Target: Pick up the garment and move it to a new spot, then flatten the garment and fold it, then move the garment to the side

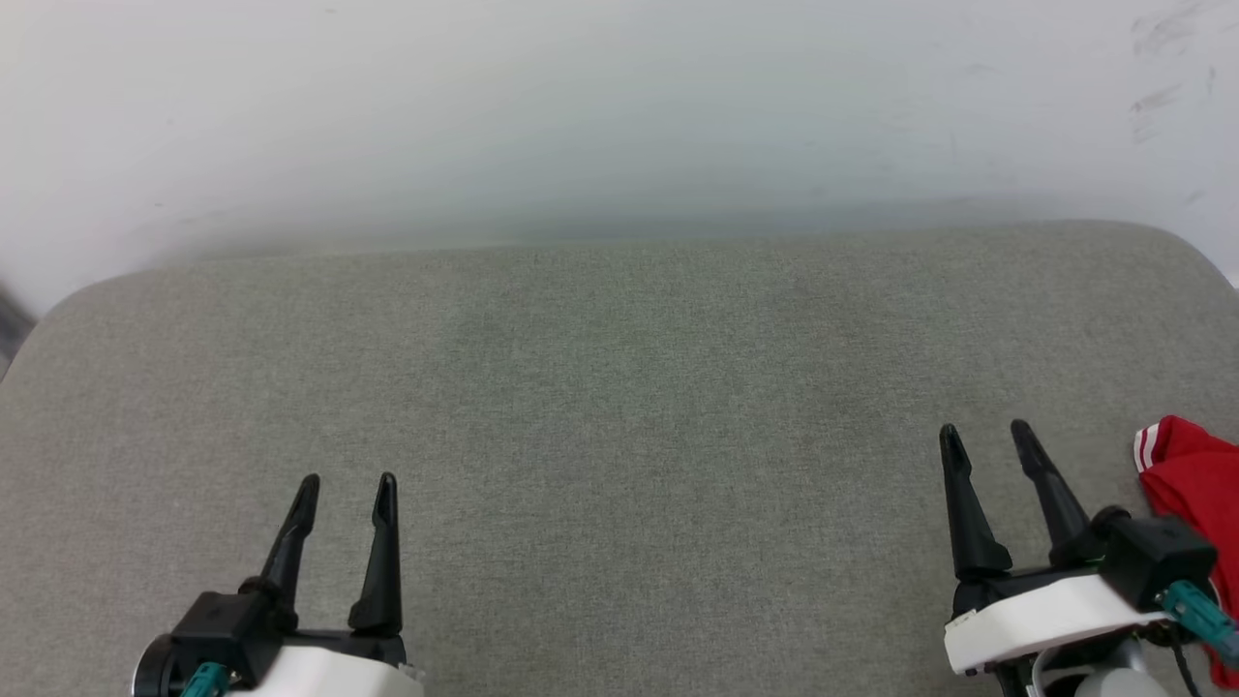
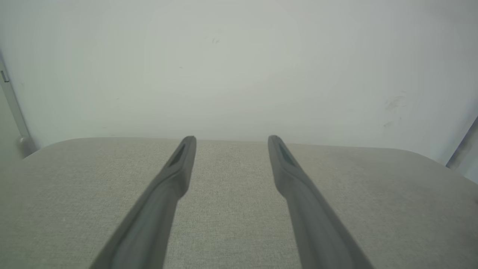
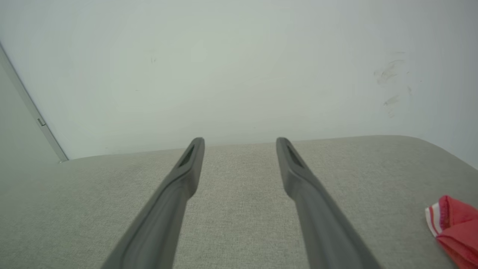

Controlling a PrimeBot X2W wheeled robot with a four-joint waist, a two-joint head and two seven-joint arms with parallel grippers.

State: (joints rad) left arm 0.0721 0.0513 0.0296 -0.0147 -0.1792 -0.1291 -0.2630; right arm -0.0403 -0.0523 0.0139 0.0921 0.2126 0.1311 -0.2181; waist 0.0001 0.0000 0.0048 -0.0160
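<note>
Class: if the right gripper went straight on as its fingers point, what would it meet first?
Probably the pale wall beyond the grey fabric-covered surface, though depth is unclear; the red garment lies off to the side.

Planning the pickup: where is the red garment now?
At the head view's right edge, the garment lies on the grey cushion, just right of the right gripper.

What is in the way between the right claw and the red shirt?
Nothing visible. The open right gripper is just left of the garment, with only bare grey cushion between them.
</note>
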